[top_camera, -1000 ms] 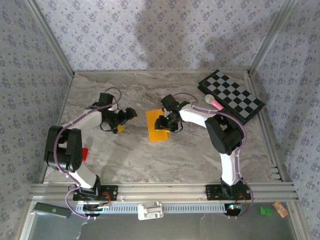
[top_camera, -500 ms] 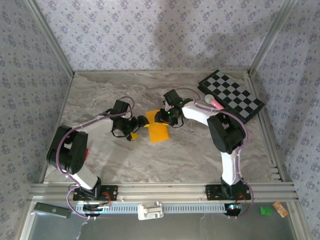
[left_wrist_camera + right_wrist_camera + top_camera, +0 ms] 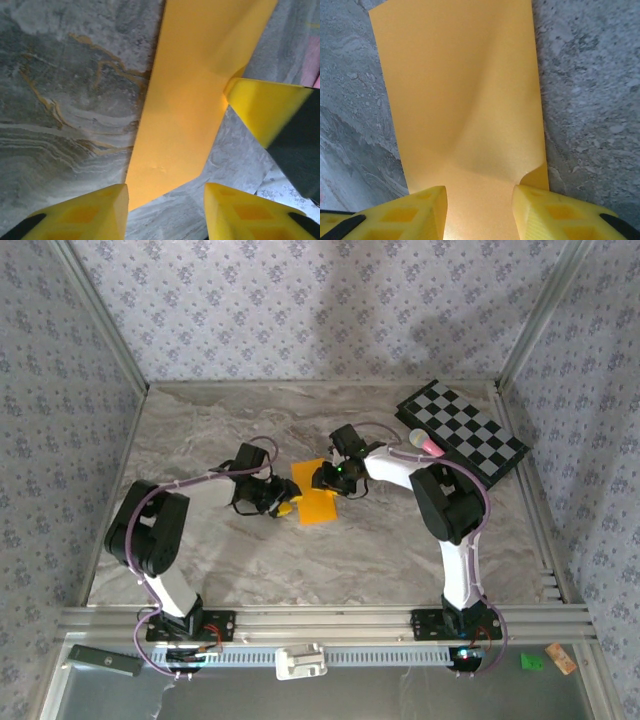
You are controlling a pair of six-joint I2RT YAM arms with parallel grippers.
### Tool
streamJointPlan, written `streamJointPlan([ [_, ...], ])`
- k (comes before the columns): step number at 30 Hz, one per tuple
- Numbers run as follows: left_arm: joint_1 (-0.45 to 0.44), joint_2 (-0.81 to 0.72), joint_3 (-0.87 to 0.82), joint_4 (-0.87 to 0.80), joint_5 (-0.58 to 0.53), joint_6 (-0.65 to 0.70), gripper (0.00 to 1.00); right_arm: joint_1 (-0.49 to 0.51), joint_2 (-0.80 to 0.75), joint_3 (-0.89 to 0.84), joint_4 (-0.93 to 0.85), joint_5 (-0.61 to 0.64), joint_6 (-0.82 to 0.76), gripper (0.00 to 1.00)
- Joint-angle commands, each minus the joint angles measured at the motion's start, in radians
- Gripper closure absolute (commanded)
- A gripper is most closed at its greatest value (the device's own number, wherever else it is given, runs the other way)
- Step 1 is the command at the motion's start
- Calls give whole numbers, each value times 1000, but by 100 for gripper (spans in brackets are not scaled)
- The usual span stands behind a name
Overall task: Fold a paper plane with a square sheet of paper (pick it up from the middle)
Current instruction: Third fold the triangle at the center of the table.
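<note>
Top external, left claw (image 3: 285,503), right claw (image 3: 322,479) half-open; both astride paper (image 3: 318,504)

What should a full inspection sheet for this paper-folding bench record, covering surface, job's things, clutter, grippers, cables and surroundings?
Surface: marbled grey table; no spills seen.
Job's things: orange-yellow sheet of paper mid-table, buckled upward near the right fingers.
Clutter: checkered board in the far right corner; pink-tipped stick at its near edge.
Grippers: left gripper and right gripper both at the paper, fingers apart.
Cables: purple cables looped loosely; none seen snagged.
Surroundings: patterned walls, metal rail along the near edge.
</note>
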Motion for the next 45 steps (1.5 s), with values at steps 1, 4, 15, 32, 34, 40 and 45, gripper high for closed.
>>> streamJointPlan([
  [1,-12,35,14,20,19,13,60,-6,26,-41,-50,38,17,57],
  [4,-16,55,27,18,17,21,62,-7,26,-41,-51,40,17,58],
  [15,-19,109,68,9,37,67,62,-9,37,-38,-56,33,23,59],
  [32,-19,97,110,-3,93,157,63,-15,50,-26,-68,32,25,59],
  [34,-17,102,120,-1,97,169,63,-15,52,-24,-71,32,24,58],
  [40,0,114,142,10,115,216,58,-18,51,-21,-77,33,22,59],
  [45,17,137,147,37,149,239,55,-17,51,-16,-80,30,13,58],
])
